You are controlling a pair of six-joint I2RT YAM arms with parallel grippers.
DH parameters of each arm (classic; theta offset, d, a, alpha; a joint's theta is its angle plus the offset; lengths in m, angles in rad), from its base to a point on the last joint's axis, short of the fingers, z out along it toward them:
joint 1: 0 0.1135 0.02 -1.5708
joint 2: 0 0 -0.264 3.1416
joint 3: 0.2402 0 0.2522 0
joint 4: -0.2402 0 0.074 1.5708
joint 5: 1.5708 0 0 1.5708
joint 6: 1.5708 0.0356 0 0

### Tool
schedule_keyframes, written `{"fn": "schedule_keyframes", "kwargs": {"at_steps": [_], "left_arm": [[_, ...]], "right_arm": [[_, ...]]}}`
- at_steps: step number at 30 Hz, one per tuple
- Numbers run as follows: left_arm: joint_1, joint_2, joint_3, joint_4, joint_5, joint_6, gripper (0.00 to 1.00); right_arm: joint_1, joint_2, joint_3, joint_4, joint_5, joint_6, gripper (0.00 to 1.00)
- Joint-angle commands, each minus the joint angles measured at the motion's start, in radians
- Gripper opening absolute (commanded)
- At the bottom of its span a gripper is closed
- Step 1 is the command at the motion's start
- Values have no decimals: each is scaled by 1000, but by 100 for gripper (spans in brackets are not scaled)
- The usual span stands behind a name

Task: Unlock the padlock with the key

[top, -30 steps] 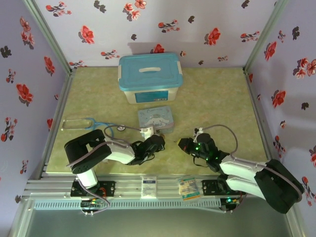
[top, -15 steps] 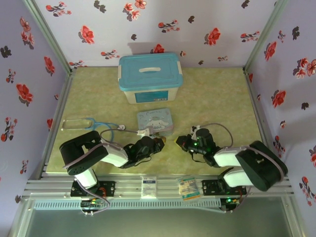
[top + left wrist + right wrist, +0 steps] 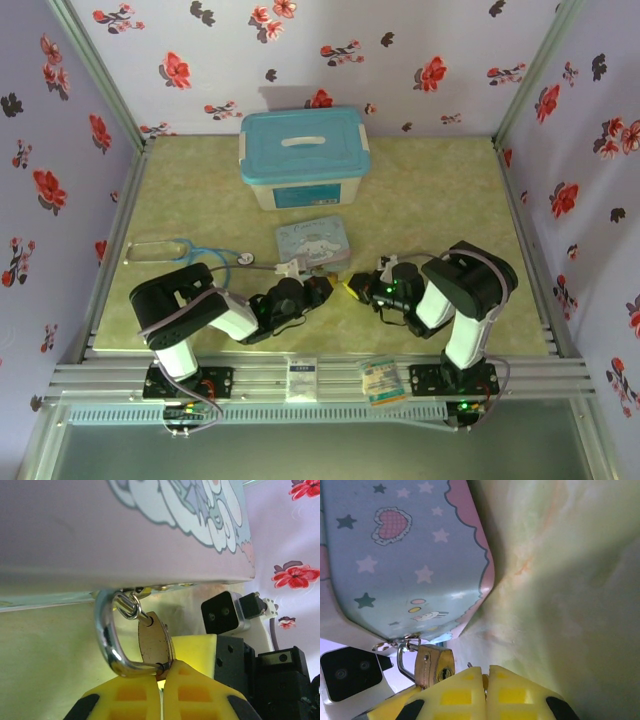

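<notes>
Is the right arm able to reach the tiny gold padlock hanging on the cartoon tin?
Probably yes. The right end effector, shut, sits right beside the small brass-gold metal padlock hanging from the pastel cartoon tin, and nothing stands between them.

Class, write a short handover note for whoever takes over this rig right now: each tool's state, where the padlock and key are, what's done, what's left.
Left tool: shut on the padlock.
Right tool: shut, apparently on the key, a thin sliver at its fingertips.
Padlock: hooked to the clasp of the cartoon tin, shackle looks closed.
Done: both items gripped, key close to the keyhole.
Left: insert key, turn, open shackle.
</notes>
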Motion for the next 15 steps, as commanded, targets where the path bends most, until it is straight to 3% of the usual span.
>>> {"fn": "schedule_keyframes", "kwargs": {"at_steps": [1, 6, 15], "left_arm": [[7, 2, -25, 71, 19, -72, 0], [10, 6, -36, 149, 23, -86, 0], [10, -13, -41, 155, 25, -88, 0]], "right_arm": [[-22, -37, -28, 35, 1, -7, 0], [-30, 25, 2, 58, -37, 15, 0], [-7, -75, -17, 56, 20, 15, 0]]}}
